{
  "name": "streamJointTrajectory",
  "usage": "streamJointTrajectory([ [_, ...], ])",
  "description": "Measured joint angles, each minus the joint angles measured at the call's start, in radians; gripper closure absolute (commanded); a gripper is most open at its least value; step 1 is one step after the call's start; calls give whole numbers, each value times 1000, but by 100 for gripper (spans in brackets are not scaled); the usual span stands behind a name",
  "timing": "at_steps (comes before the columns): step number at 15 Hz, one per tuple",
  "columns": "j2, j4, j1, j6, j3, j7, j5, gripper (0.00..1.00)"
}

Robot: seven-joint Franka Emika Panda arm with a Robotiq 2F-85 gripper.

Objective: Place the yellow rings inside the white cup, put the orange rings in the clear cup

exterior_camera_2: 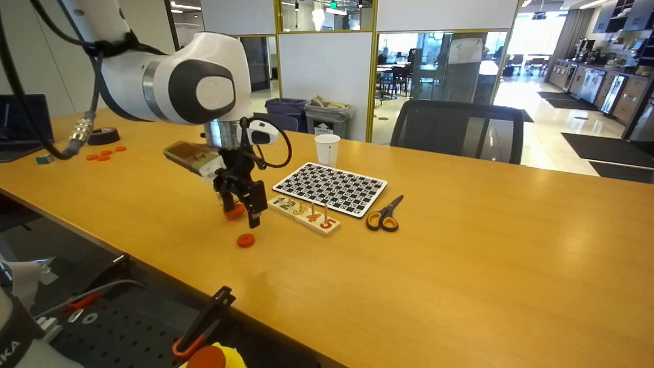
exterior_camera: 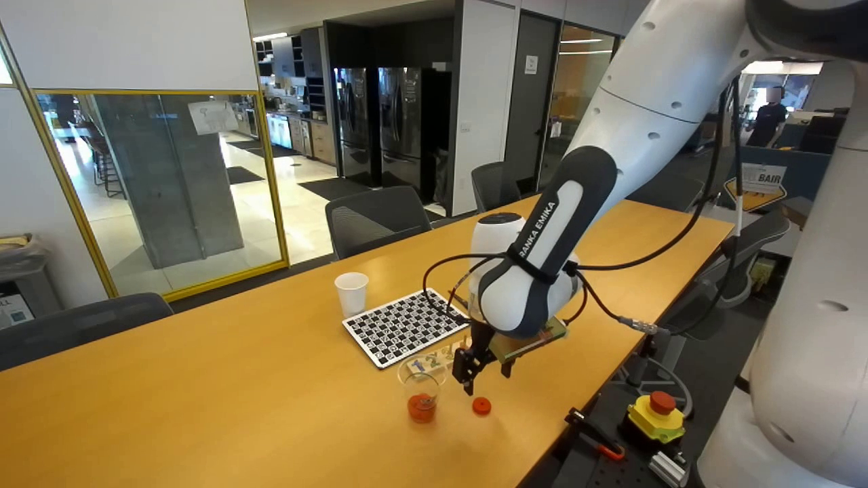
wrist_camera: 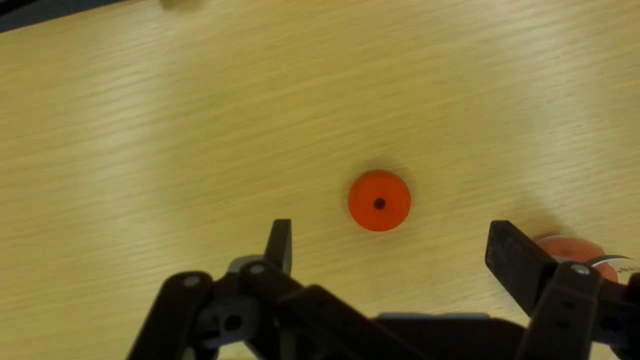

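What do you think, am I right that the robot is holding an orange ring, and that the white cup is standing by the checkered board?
Not the holding part: the gripper is wide open with nothing in it. The wrist view shows the orange ring lying on the table. The white cup is indeed standing by the checkered board.
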Motion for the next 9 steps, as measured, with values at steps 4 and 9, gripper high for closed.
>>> streamJointTrajectory([
  [4, 91, 0, 12, 115, 10, -88, 139, 0],
  [9, 155, 1, -1, 181, 58, -181, 262, 0],
])
